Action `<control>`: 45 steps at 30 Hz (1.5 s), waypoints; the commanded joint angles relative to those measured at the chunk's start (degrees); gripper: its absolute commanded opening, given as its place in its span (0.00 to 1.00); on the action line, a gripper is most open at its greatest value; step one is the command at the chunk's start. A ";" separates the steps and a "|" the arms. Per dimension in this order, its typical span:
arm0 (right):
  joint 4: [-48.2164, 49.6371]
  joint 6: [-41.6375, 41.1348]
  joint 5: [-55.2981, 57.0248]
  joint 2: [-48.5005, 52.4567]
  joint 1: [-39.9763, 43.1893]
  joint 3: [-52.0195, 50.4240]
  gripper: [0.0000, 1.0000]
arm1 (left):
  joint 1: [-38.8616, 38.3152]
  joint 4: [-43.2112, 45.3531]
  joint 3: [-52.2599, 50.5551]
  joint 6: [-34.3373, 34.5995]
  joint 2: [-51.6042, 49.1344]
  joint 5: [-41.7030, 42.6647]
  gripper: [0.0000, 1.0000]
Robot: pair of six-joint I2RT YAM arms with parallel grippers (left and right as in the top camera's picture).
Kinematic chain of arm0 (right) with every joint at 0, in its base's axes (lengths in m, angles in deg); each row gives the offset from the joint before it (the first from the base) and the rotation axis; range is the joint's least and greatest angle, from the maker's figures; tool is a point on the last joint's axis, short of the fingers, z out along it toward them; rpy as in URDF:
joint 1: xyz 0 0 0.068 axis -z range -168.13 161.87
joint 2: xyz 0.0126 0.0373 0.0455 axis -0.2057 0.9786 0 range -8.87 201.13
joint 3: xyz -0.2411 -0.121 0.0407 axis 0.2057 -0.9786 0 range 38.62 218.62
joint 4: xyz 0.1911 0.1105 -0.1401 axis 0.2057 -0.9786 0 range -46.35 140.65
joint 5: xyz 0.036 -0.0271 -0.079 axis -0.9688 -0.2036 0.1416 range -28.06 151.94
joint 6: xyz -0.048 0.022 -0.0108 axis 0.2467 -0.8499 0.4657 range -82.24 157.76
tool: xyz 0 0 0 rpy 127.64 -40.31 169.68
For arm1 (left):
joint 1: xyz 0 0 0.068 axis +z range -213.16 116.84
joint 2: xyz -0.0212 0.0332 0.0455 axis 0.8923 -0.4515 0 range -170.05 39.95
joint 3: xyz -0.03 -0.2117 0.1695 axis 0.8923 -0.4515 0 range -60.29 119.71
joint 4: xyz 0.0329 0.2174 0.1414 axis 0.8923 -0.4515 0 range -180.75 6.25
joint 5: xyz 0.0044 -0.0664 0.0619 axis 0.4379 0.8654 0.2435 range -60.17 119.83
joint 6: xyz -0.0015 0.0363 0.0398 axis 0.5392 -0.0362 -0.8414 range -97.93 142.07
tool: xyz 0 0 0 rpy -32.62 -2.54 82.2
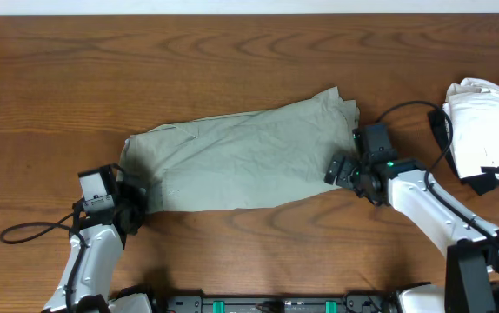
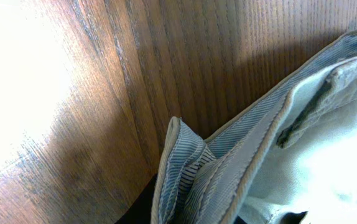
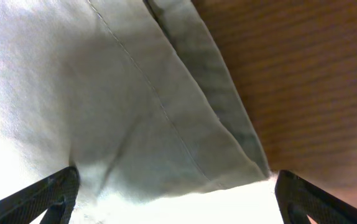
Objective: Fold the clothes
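Find the clothes (image 1: 241,161) stretched as one long wrinkled band across the middle of the table (image 1: 232,43), left end nearer the robot, right end angled up and away. At the left end, the left gripper (image 1: 132,204), right up against the striped waistband (image 2: 228,162). Clamped on it, with the fingers all but hidden under cloth. At the right end, the right gripper (image 1: 343,169), fingers (image 3: 48,193) spread wide, straddling a folded corner without pinching it.

Main risk: lifting with only one end secured. Would drag the band sideways, skew the edges and spoil the layers now lying stacked. Second risk, at the right: closing on the top layer alone, given several edges stepped at that corner. Would peel the layers apart mid-fold. Third: biting too near the corner tip, letting thin cloth slip out under its own weight. At the left, a thick bunched waistband likely to twist in a narrow bite, leaving a crooked crease. Also worth watching: the white pile (image 1: 484,122) beside the right arm, well apart from the band yet possibly within the elbow's sweep, and the loose cable (image 1: 32,230) by the left arm, liable to snag.
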 commanded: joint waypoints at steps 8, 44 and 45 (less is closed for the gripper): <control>1.97 -5.22 -0.87 0.66 0.90 -0.24 0.86 | 0.44 -1.46 0.92 0.04 -0.39 -2.19 0.21; -9.29 -17.55 11.37 -12.90 1.40 -1.27 0.01 | 0.44 -13.07 0.96 -5.46 4.72 12.87 0.06; -11.10 -17.55 12.11 -14.64 1.40 -1.27 0.01 | 0.44 -13.70 0.96 -5.55 5.07 12.63 0.06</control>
